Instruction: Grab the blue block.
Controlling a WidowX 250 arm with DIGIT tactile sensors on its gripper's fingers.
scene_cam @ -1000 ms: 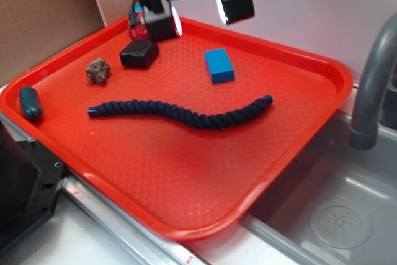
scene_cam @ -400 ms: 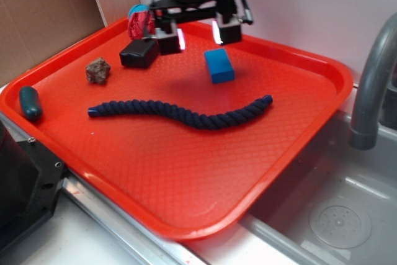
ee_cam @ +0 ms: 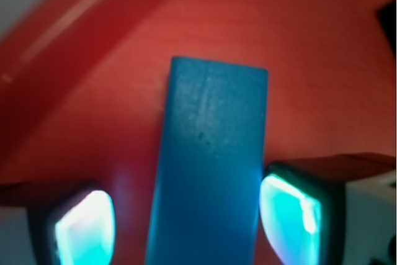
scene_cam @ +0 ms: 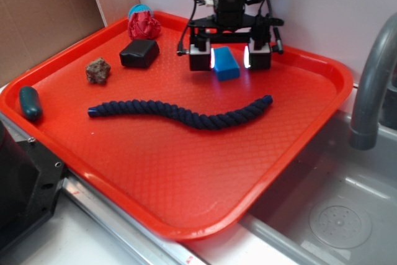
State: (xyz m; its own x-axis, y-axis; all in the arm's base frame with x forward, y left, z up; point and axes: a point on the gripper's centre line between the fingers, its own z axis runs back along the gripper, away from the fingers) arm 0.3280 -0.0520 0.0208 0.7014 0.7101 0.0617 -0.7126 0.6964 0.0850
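The blue block (scene_cam: 226, 64) lies flat on the red tray (scene_cam: 186, 172), toward its back. My gripper (scene_cam: 229, 59) has come down over it and stands open, one lit finger on each side of the block. In the wrist view the blue block (ee_cam: 211, 172) fills the space between the glowing pads (ee_cam: 84, 228). The right pad sits at the block's edge. On the left a strip of tray shows between pad and block.
On the tray there is a black block (scene_cam: 139, 53) at the back left, a red and blue cloth ball (scene_cam: 142, 24) behind it, a brown rock (scene_cam: 98, 70), a dark green capsule (scene_cam: 29, 102), and a navy rope (scene_cam: 180, 113) across the middle. A sink and grey faucet (scene_cam: 372, 79) lie to the right.
The gripper moved right from above the black block and lowered until its fingers straddle the blue block. The block has moved slightly to the right.
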